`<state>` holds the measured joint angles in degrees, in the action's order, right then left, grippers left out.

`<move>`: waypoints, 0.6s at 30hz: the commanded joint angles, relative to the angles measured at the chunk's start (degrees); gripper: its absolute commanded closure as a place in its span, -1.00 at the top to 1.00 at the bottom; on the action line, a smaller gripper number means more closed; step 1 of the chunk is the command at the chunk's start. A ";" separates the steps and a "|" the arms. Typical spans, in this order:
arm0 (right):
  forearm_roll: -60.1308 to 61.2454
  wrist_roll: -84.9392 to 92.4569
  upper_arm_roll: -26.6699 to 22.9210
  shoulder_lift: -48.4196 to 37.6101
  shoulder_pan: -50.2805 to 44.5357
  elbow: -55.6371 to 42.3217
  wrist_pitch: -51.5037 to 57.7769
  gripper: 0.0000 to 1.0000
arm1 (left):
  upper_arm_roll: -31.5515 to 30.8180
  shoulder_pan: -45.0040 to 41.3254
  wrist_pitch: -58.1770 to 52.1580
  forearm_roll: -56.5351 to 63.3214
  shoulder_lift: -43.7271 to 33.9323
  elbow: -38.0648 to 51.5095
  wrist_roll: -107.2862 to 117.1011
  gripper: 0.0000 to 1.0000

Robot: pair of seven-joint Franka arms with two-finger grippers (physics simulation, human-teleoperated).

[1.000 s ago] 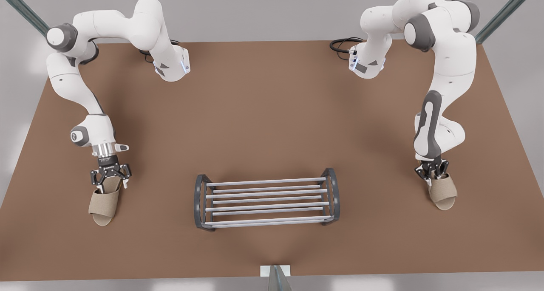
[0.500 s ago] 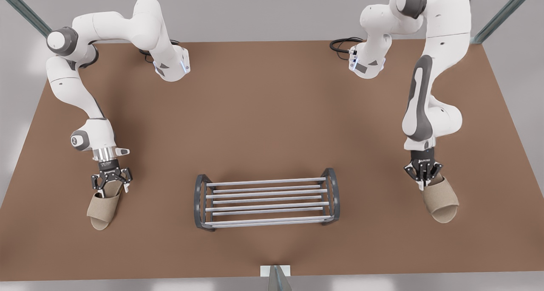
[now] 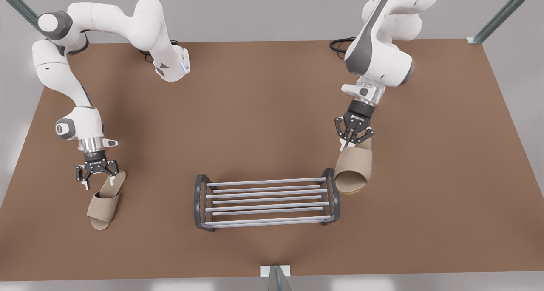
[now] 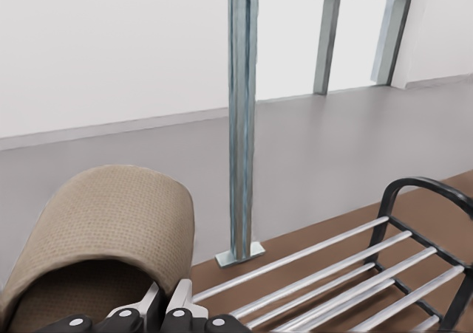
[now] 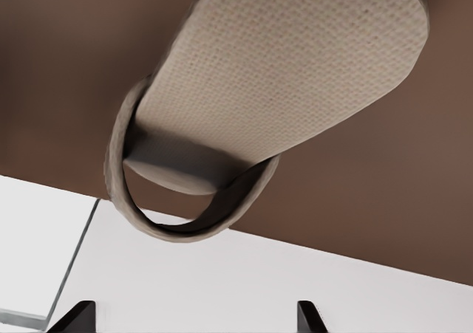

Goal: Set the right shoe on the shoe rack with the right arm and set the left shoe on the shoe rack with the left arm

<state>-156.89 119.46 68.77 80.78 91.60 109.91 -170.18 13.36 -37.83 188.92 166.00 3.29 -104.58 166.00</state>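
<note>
Hanging from the left gripper [image 3: 353, 134], the left shoe [image 3: 352, 168] is at the front view's right, just beside the rack [image 3: 265, 202]. Its heel end is pinched between the fingers, pressed nearly together on it, and its strap and open toe point down toward the near edge of the desk [image 3: 263, 104]. In the front view the toe overlaps the outer side of the rack's dark end frame on that side; the shoe is not on the pale bars. The left wrist view shows the same grip: the left gripper [image 4: 159, 320] at the heel, the left shoe's [image 4: 111, 222] strap arching away from it, and the rack's [image 4: 355, 277] bars and one dark arched frame just beside and below. A metal post [image 4: 242, 119] stands at the desk edge behind them. At the front view's left, well apart from the rack, the right shoe [image 3: 106, 199] lies flat on the desk, toe toward the near edge. The right gripper [image 3: 97, 174] hangs over its heel end with fingers spread wide, holding nothing. In the right wrist view the right gripper's [image 5: 196, 320] two black tips stand far apart, with the right shoe [image 5: 295, 82] beyond them on the brown desk [image 5: 66, 60], its strap looped over the sole.
</note>
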 commanded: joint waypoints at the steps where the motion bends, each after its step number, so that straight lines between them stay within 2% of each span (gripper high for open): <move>1: 1.58 -5.29 0.31 -0.71 0.07 -0.58 6.87 1.00 | 0.00 -0.75 1.54 -0.50 0.31 1.39 26.21 -0.57; 6: 1.49 -17.94 1.63 0.61 0.77 2.67 23.05 1.00 | -0.09 -4.36 1.45 -6.21 8.22 9.21 26.21 -0.57; 10: -3.87 -29.54 1.28 4.57 2.44 2.67 23.05 1.00 | 0.00 -8.13 0.48 -7.98 15.34 13.00 26.21 -0.57; 14: -6.59 -28.23 0.75 7.46 2.27 2.41 23.57 1.00 | 0.00 -8.84 0.48 -8.94 22.28 17.65 26.21 -0.57; 18: -6.85 -27.79 0.66 7.47 1.83 2.32 23.57 1.00 | 0.00 -8.84 -2.15 -9.12 26.07 18.27 26.30 -0.57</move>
<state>-163.03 104.03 69.41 88.27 93.40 112.22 -148.44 13.35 -46.68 188.44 157.40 28.92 -86.52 166.00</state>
